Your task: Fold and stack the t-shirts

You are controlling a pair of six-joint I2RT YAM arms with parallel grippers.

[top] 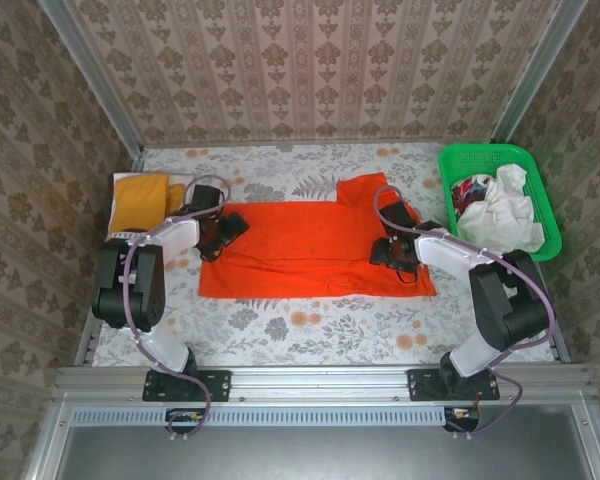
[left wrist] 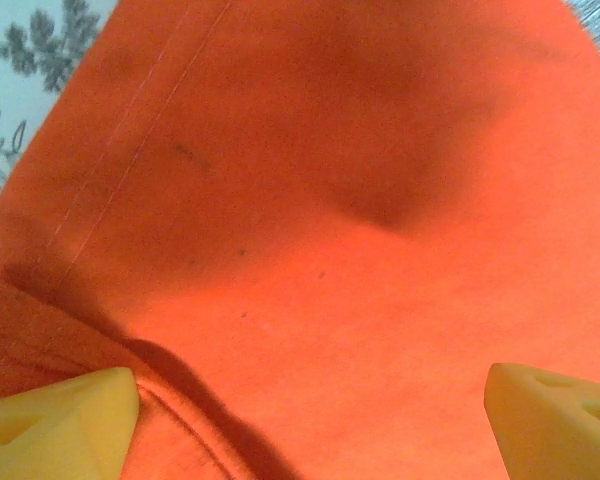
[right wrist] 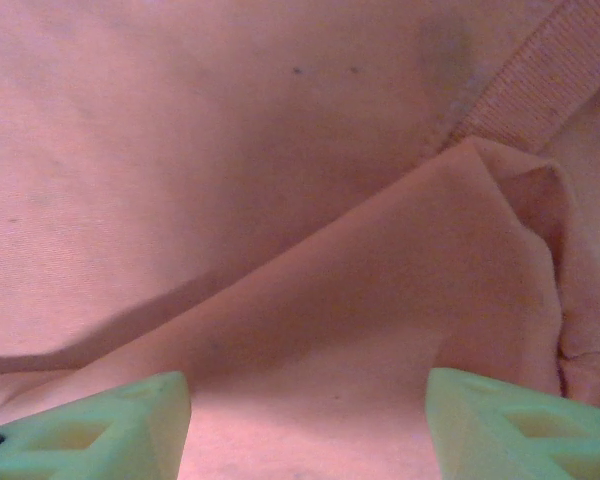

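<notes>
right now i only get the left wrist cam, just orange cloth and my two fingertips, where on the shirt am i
Observer: Your left gripper is at the left edge of the orange t-shirt, which lies partly folded on the table.
Operator: wheres the other arm
Observer: The right gripper is over the shirt's right end, fingers apart above a raised fold.
Operator: anything folded yet
Observer: One yellow t-shirt lies folded at the far left corner. The white t-shirts are bunched in the green basket.
</notes>
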